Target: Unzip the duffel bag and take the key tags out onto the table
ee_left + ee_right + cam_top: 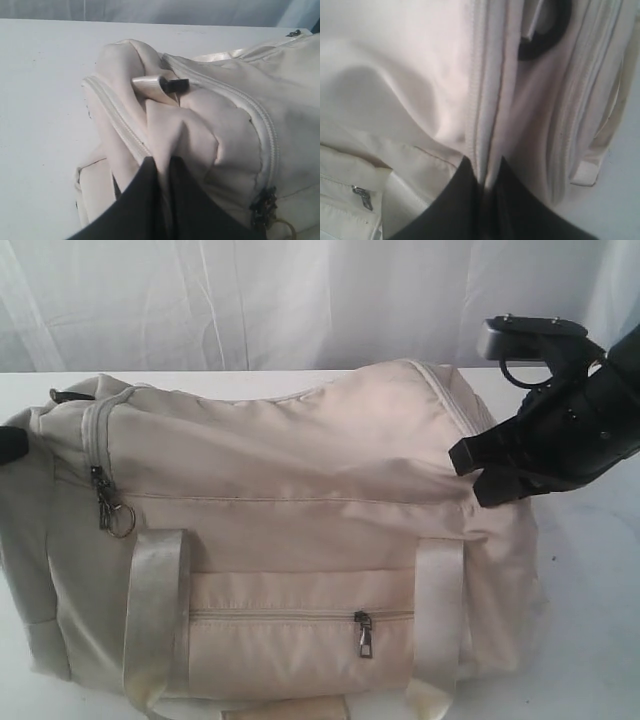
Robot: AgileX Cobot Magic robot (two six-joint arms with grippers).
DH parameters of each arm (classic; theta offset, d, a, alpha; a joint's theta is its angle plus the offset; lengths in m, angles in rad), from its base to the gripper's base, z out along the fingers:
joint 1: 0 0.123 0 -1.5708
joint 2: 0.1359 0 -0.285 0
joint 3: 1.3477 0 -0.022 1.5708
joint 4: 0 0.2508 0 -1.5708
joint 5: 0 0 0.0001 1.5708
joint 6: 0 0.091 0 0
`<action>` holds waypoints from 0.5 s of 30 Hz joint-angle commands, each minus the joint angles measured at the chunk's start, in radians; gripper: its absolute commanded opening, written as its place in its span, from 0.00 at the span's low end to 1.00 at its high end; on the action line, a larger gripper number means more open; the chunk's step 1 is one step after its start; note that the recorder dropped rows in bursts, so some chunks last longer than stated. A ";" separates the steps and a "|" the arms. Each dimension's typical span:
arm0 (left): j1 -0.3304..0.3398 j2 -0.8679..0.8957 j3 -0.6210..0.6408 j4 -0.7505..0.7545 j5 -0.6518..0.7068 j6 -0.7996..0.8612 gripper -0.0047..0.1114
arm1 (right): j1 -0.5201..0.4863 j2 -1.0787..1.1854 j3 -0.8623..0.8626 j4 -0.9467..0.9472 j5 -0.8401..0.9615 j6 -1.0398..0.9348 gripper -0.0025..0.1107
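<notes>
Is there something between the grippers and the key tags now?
Yes, the duffel bag itself: its main zipper looks closed and no key tags show. Left gripper and right gripper only pinch its fabric.

The duffel bag (300,470) sprawls over most of the table (590,620) — bare tabletop shows only in a strip behind it and to its right. Its zipper (93,435) runs closed, so no way in shows. At the right end the right gripper (472,478), clamped on a fold, and its arm block that side; the left gripper (162,161) pinches the opposite end. The middle of the bag's top is unobstructed from above. The ringed zipper pull (112,508) hangs clear — two handles (155,610) flank the front pocket (300,630).
</notes>
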 commanded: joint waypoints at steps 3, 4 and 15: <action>0.023 -0.024 -0.018 -0.034 0.133 -0.009 0.04 | -0.005 -0.006 0.006 -0.022 -0.081 -0.011 0.02; 0.023 -0.024 -0.014 -0.034 0.141 0.004 0.04 | -0.005 -0.006 0.006 -0.022 -0.089 -0.011 0.02; 0.023 -0.024 0.065 -0.034 0.363 0.062 0.04 | -0.007 -0.006 0.006 -0.098 -0.087 0.025 0.03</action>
